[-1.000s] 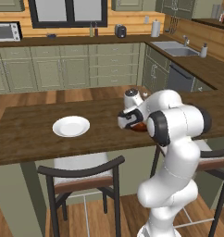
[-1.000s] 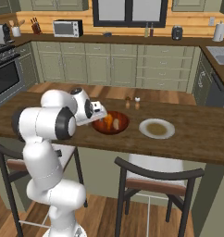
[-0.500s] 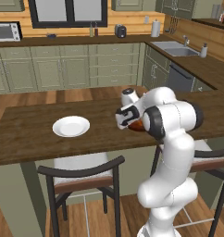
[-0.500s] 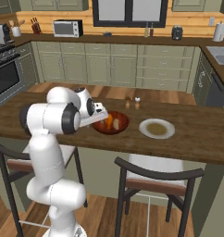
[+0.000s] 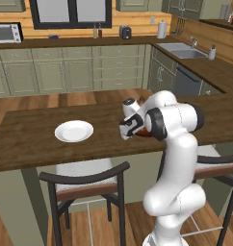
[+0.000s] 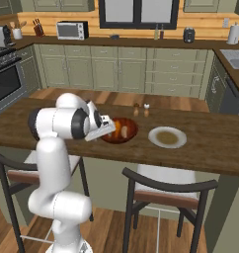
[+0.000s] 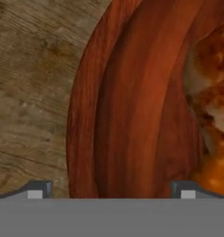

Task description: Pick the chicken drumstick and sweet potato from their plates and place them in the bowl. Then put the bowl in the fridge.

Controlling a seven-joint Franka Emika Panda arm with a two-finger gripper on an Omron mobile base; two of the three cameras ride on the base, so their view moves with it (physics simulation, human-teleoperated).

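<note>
Right now the pincer (image 7: 111, 190) is hanging spread wide directly over the near rim of the bowl (image 7: 132, 106), its two dark fingertips (image 7: 37, 189) standing far apart with one over the wooden counter (image 7: 30, 92) and the other over the bowl's inner wall; it is grasping nothing. In the hand view the bowl's glossy reddish-brown wall is sweeping across the middle, and the chicken drumstick (image 7: 211, 92) is lying inside it toward the right edge, mottled orange-brown with pale patches. A smoother orange mass, likely the sweet potato (image 7: 215, 173), is lying just below the drumstick in that view, touching or nearly touching it; I cannot tell which.

From the right base view the bowl (image 6: 122, 131) is sitting on the counter (image 6: 210, 148) just beside the arm's hand (image 6: 102, 127), with orange food showing inside it (image 6: 124, 131). A white plate (image 6: 167, 137) is sitting near the bowl on its right, apart from it, with a brownish centre. Two small shakers (image 6: 141, 109) are standing behind the bowl toward the counter's far edge.

From the left base view another white plate (image 5: 74, 130) is lying well apart from the hand (image 5: 130, 126), to its left on the counter (image 5: 27, 139), while the bowl (image 5: 144, 132) is mostly hidden behind the arm. Dark chairs (image 5: 84, 185) are standing tucked below the counter's near edge.
</note>
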